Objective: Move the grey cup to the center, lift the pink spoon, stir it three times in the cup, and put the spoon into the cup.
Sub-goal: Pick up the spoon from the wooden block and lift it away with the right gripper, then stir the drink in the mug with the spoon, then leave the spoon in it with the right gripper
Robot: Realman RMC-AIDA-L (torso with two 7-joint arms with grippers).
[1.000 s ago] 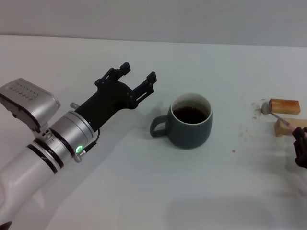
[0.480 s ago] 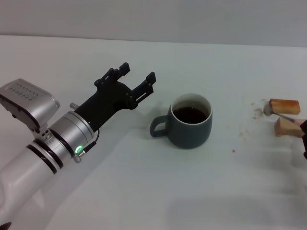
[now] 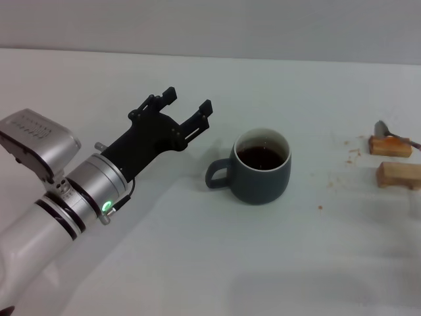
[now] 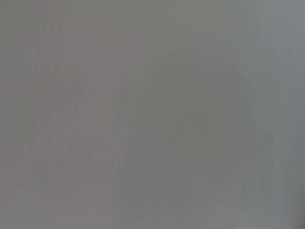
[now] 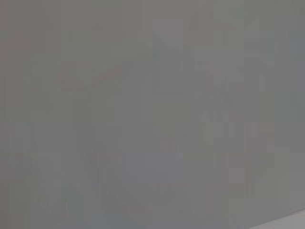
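Grey cup [image 3: 263, 166]: centre frame, ceramic, likely heavy, filled with dark liquid; handle it level.

Pink spoon [image 3: 393, 135]: right edge, held in the right gripper just above the upper wooden block [image 3: 390, 146]; slim, light, probably slippery. Keep pinching its handle.

Left gripper [image 3: 187, 110]: fingers apart, left of cup.

Right gripper: you cannot see it.

Head view looks forward and down from above the bench [image 3: 197, 263], moderate distance. It takes in the left end effector [image 3: 187, 104] reaching in from the lower left, with the grey cup [image 3: 262, 166] just off to its right and toward the camera, and two wooden blocks [image 3: 393, 160] far right of it near the frame edge. Left wrist view: flat grey field, nothing resolvable, facing unclear. Right wrist view: same, only a pale sliver in one corner. No shared scene content can be matched between views.
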